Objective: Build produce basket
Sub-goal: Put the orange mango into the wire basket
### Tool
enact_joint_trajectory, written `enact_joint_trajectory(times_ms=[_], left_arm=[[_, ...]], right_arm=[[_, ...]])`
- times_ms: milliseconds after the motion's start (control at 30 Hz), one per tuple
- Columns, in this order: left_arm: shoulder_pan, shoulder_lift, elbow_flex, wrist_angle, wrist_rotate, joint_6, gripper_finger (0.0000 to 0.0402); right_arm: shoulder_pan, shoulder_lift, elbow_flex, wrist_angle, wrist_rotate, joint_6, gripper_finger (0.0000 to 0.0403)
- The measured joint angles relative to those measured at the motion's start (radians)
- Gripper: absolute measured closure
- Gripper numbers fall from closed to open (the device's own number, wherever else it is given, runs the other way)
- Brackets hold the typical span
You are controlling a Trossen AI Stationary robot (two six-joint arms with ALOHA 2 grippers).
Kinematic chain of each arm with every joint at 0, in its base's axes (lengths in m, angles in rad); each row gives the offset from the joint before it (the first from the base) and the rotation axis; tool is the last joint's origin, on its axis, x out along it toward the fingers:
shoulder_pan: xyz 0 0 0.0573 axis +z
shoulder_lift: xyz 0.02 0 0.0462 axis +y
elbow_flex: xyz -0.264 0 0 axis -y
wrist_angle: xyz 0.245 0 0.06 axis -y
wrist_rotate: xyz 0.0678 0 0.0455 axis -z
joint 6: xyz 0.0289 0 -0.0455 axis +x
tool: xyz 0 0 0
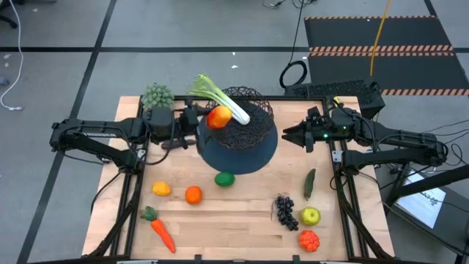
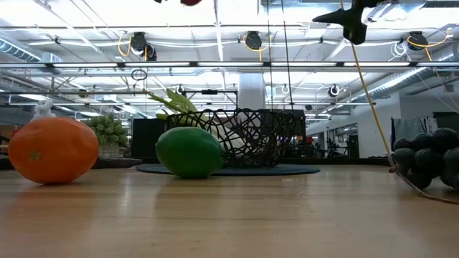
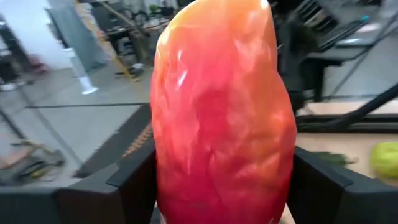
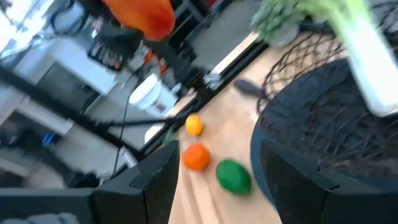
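Observation:
The black wire basket (image 1: 249, 117) stands on a dark round mat (image 1: 253, 158) at the table's far middle. A green-white leek (image 1: 223, 101) lies across the basket's rim. My left gripper (image 1: 211, 119) is shut on the red-orange mango (image 1: 219, 116), high over the basket's left rim. The mango fills the left wrist view (image 3: 224, 112). My right gripper (image 1: 292, 136) is open and empty, raised to the right of the basket. Its fingers frame the mat's edge in the right wrist view (image 4: 214, 177). My left gripper pinches the mango by its two opposite sides (image 3: 163, 180) between its two fingers (image 3: 127, 183). The fingers come level from the table's left. The mango is lifted clear of the table and the basket, and its free end reaches out past the fingers.
On the near half lie a lemon (image 1: 161, 188), an orange (image 1: 193, 194), a lime (image 1: 224, 178), a carrot (image 1: 161, 231), grapes (image 1: 286, 211), an apple (image 1: 311, 215), a tomato (image 1: 308, 240) and a cucumber (image 1: 309, 183). A fuzzy green clump (image 1: 157, 95) sits at the far left.

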Motion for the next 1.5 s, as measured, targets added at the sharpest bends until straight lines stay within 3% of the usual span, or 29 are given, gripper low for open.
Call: enact_joint_trajectory(times_ms=[267, 400, 633, 900, 1033, 1267, 1500], left_arm=[[0.052, 0.000, 0.000, 0.000, -0.001, 0.143, 0.0119], [0.067, 0.000, 0.000, -0.002, -0.001, 0.116, 0.0117], [0.074, 0.000, 0.000, -0.040, 0.000, -0.209, 0.0126], [0.067, 0.000, 0.000, -0.135, 0.003, -0.655, 0.0118], [0.072, 0.000, 0.000, -0.160, 0.029, -0.773, 0.0121], [0.125, 0.010, 0.010, -0.160, 0.104, -0.733, 0.0137], [0.236, 0.111, 0.099, -0.257, 0.206, -0.677, 0.0130]], right_arm=[[0.008, 0.000, 0.000, 0.004, 0.060, 0.095, 0.0188], [0.041, 0.001, 0.000, 0.049, 0.064, 0.120, 0.0188], [0.059, 0.000, 0.000, 0.150, 0.167, 0.110, 0.0188], [0.059, 0.001, 0.000, 0.173, 0.169, 0.041, 0.0188], [0.059, 0.001, 0.000, 0.172, 0.169, 0.040, 0.0188], [0.039, 0.000, 0.000, 0.156, 0.172, -0.097, 0.0188], [-0.023, -0.002, 0.000, 0.064, 0.299, -0.235, 0.0188]])
